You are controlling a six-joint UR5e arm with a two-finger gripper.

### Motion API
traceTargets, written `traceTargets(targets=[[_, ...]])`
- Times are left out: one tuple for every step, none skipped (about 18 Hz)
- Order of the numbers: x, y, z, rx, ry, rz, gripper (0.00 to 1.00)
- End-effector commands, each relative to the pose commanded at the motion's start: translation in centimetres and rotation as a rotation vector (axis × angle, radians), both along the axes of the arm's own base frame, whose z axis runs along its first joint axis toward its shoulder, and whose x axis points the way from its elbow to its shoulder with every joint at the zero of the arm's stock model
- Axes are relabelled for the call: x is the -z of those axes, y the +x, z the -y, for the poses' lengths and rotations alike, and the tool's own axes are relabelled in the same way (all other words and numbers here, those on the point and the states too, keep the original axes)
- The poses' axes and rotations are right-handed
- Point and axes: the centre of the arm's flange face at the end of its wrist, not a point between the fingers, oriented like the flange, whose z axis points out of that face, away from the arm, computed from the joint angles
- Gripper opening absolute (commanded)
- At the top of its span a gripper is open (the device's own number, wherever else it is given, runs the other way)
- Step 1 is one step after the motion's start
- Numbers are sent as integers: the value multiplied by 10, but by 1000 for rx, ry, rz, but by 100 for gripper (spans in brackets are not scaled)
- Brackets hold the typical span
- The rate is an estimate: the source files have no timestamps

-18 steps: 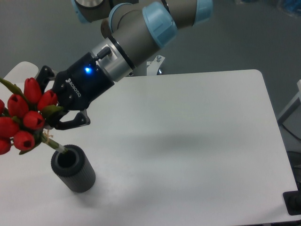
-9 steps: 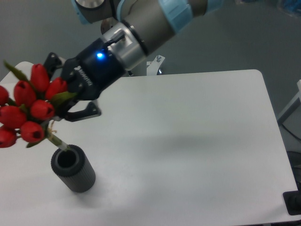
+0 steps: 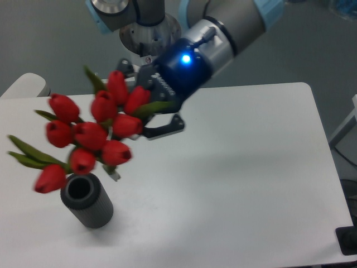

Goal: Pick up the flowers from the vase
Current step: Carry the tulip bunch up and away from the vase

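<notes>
Above the white bench (image 3: 251,167), the hand (image 3: 146,118) is gripping the flowers (image 3: 92,137), now lifted up and rightward since a moment ago; their stems are hanging clear of the vase (image 3: 86,200) (standing empty), so the pick looks essentially done.

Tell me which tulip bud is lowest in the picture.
The bud at the bunch's far left bottom, beside the vase rim; the other buds sit higher.
</notes>
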Motion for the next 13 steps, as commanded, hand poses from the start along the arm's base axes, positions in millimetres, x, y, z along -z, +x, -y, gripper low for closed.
traceTargets(targets=[[2, -7, 4, -8, 5, -9, 38], [7, -16, 10, -21, 5, -10, 38], [11, -22, 13, -27, 6, -8, 38], [14, -27, 16, -32, 8, -8, 38], [16, -33, 20, -41, 9, -11, 38], [21, -40, 22, -45, 13, -22, 38], [22, -41, 22, -43, 19, -36, 38], [24, -42, 23, -43, 19, -41, 38], [28, -44, 23, -44, 17, -39, 38], [31, -46, 22, -42, 18, -43, 38], [34, -48, 22, -41, 20, -50, 38], [37, -50, 22, -42, 20, -52, 38], [39, -52, 23, -45, 18, -48, 38]])
